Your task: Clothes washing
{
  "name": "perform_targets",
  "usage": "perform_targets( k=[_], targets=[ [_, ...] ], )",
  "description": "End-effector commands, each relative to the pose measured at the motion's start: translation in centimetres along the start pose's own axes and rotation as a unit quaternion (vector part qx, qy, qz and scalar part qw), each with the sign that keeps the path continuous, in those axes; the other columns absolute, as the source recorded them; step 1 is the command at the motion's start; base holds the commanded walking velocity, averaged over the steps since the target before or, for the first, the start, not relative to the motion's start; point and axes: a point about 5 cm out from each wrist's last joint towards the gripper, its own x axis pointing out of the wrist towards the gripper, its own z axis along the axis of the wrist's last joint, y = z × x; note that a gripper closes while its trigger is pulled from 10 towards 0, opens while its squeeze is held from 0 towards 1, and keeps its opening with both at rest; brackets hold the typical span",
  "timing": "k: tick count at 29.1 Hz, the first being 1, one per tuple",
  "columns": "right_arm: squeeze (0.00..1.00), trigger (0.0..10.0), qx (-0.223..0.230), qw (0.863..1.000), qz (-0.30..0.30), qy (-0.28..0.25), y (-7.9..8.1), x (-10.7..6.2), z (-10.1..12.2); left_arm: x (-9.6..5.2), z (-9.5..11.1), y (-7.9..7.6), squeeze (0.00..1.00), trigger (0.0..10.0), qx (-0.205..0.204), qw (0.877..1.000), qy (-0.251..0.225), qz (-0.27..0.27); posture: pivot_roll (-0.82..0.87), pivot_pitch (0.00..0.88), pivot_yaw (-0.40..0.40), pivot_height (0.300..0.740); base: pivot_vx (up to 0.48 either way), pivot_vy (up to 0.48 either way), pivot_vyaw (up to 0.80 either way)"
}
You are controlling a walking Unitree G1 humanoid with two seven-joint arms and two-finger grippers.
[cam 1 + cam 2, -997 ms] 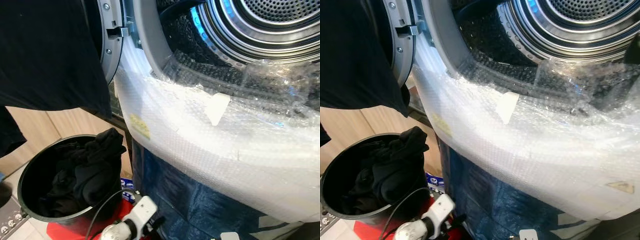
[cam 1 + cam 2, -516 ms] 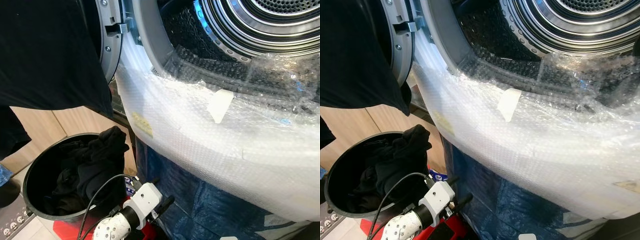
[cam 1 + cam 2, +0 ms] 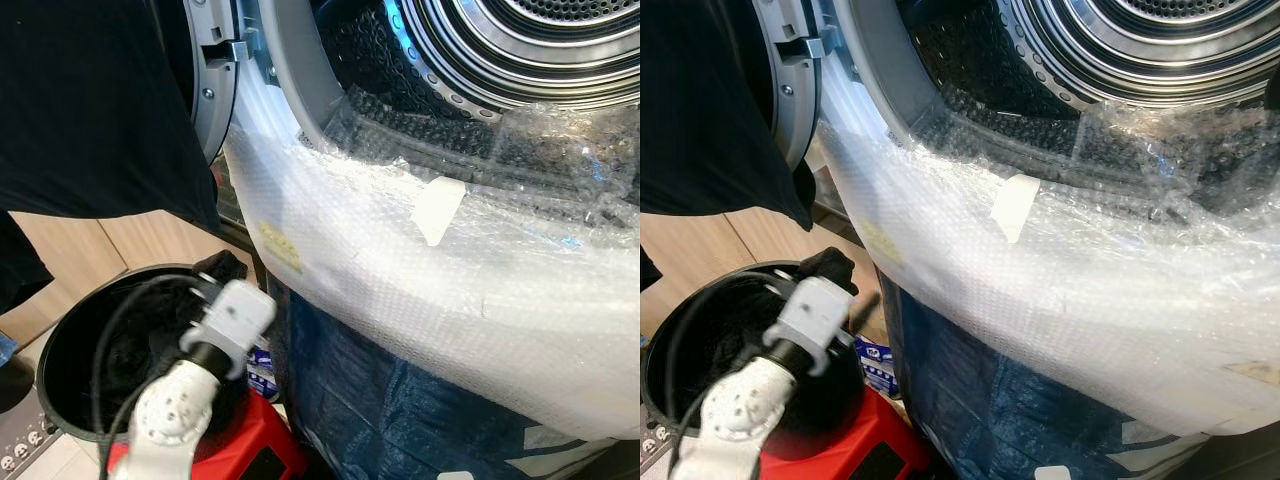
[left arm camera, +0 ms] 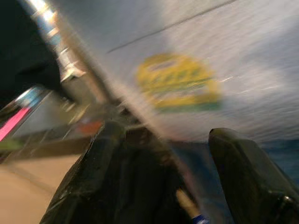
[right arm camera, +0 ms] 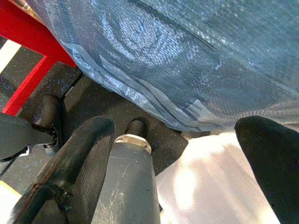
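A black bucket (image 3: 48,352) on a red stool at the left holds a heap of black clothes (image 3: 225,268). My left arm, with its white wrist camera (image 3: 232,312), reaches up in front of the bucket and hides part of the heap. In the blurred left wrist view my left gripper (image 4: 163,135) is open and empty, pointing at the washer's bubble wrap with a yellow sticker (image 4: 180,84). The washer drum (image 3: 520,40) gapes open at the upper right. My right gripper (image 5: 175,126) hangs open and empty over the dark floor beside the blue-wrapped washer base.
Bubble wrap (image 3: 420,260) covers the washer front, with blue wrap (image 3: 400,410) below. The open door (image 3: 215,90) stands at the top left. A large black garment (image 3: 90,110) hangs at the upper left. A red stool (image 3: 250,450) sits under my left arm.
My left arm has risen from the bottom edge up in front of the bucket, now covering part of the black clothes. The head view has shifted slightly.
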Motion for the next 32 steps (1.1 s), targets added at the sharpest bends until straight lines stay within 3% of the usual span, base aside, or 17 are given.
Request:
perform_targets(
  k=[1, 2, 4, 5, 6, 7, 12, 16, 21, 23, 24, 26, 27, 28, 29, 31, 32],
  targets=[
    [0.0, 10.0, -0.003, 1.0, 0.005, 0.005, 0.3, 0.0, -0.3, 0.0, -0.7, 1.1, 0.0, 10.0, -0.006, 0.999, 0.031, 0.041, 0.13, 0.123, 0.028, 0.74, 0.0, 0.0, 0.0],
    [0.0, 10.0, -0.003, 1.0, 0.005, 0.004, 0.3, 0.0, -0.2, 0.0, -1.7, 2.4, 0.0, 10.0, -0.023, 0.994, 0.065, 0.082, 0.13, 0.123, 0.028, 0.74, 0.0, 0.0, 0.0],
    [0.0, 10.0, -0.002, 1.0, 0.005, 0.002, 0.3, 0.0, -0.1, 0.4, -2.2, 3.3, 0.0, 10.0, -0.019, 0.994, 0.073, 0.085, 0.13, 0.122, 0.022, 0.74, 0.0, 0.0, 0.0],
    [0.0, 10.0, -0.004, 1.0, 0.005, 0.002, 0.3, 0.0, 0.0, 0.8, -2.4, 4.5, 0.0, 10.0, -0.021, 0.992, 0.077, 0.103, 0.13, 0.123, 0.017, 0.74, 0.0, 0.0, 0.0],
    [0.0, 10.0, -0.004, 1.0, 0.005, 0.002, 0.3, 0.0, 0.0, 0.8, -2.4, 4.5, 0.0, 10.0, -0.021, 0.992, 0.077, 0.103, 0.13, 0.123, 0.017, 0.74, 0.0, 0.0, 0.0],
    [0.0, 10.0, -0.007, 1.0, 0.005, 0.003, 0.2, 0.0, 0.0, 1.3, -2.8, 7.0, 0.0, 10.0, -0.044, 0.983, 0.091, 0.156, 0.13, 0.119, 0.014, 0.74, 0.0, 0.0, 0.0],
    [0.0, 10.0, -0.006, 1.0, 0.001, 0.002, -0.2, 0.0, 0.1, 1.3, -4.7, 9.3, 0.0, 10.0, -0.097, 0.961, 0.136, 0.221, 0.13, 0.118, 0.009, 0.74, 0.0, 0.0, 0.0],
    [0.0, 10.0, -0.008, 1.0, 0.002, 0.001, -0.1, 0.0, 0.1, 1.0, -6.4, 9.7, 0.0, 10.0, -0.133, 0.945, 0.168, 0.248, 0.13, 0.118, 0.009, 0.74, 0.0, 0.0, 0.0],
    [0.0, 10.0, -0.009, 1.0, 0.004, 0.0, 0.0, 0.1, 0.3, 1.2, -7.6, 9.2, 0.0, 10.0, -0.175, 0.936, 0.187, 0.244, 0.13, 0.113, 0.003, 0.74, 0.0, 0.0, 0.0],
    [0.0, 10.0, -0.01, 1.0, 0.006, -0.002, 0.1, 0.1, 0.5, 1.2, -8.7, 9.1, 0.0, 10.0, -0.213, 0.921, 0.206, 0.251, 0.13, 0.113, 0.0, 0.74, 0.0, 0.0, 0.0],
    [0.0, 10.0, -0.01, 1.0, 0.006, -0.002, 0.1, 0.1, 0.5, 1.2, -8.7, 9.1, 0.0, 10.0, -0.213, 0.921, 0.206, 0.251, 0.13, 0.113, 0.0, 0.74, 0.0, 0.0, 0.0],
    [0.0, 10.0, -0.011, 1.0, 0.008, -0.003, 0.2, 0.1, 0.6, 1.0, -10.2, 9.5, 0.0, 10.0, -0.284, 0.885, 0.238, 0.281, 0.13, 0.111, -0.002, 0.74, 0.0, 0.0, 0.0],
    [0.0, 10.0, -0.011, 1.0, 0.008, -0.003, 0.2, 0.1, 0.6, 1.0, -10.2, 9.5, 0.0, 10.0, -0.284, 0.885, 0.238, 0.281, 0.13, 0.111, -0.002, 0.74, 0.0, 0.0, 0.0],
    [0.0, 10.0, -0.011, 1.0, 0.008, -0.003, 0.2, 0.1, 0.6, 0.7, -10.8, 9.8, 0.0, 10.0, -0.299, 0.873, 0.25, 0.295, 0.13, 0.109, -0.003, 0.74, 0.0, 0.0, 0.0],
    [0.0, 10.0, -0.011, 1.0, 0.008, -0.003, 0.2, 0.1, 0.6, 0.6, -10.9, 9.9, 0.0, 10.0, -0.304, 0.869, 0.254, 0.298, 0.13, 0.109, -0.003, 0.74, 0.0, 0.0, 0.0],
    [0.0, 10.0, -0.012, 1.0, 0.008, -0.003, 0.1, 0.1, 0.6, 0.6, -11.2, 10.0, 0.0, 10.0, -0.299, 0.87, 0.258, 0.296, 0.13, 0.109, -0.003, 0.74, 0.0, 0.0, 0.0],
    [0.0, 10.0, -0.014, 1.0, 0.009, -0.002, 0.1, 0.1, 0.5, 0.5, -11.4, 9.9, 0.41, 10.0, -0.296, 0.871, 0.262, 0.292, 0.13, 0.109, -0.003, 0.74, 0.0, 0.0, 0.0]
  ],
)
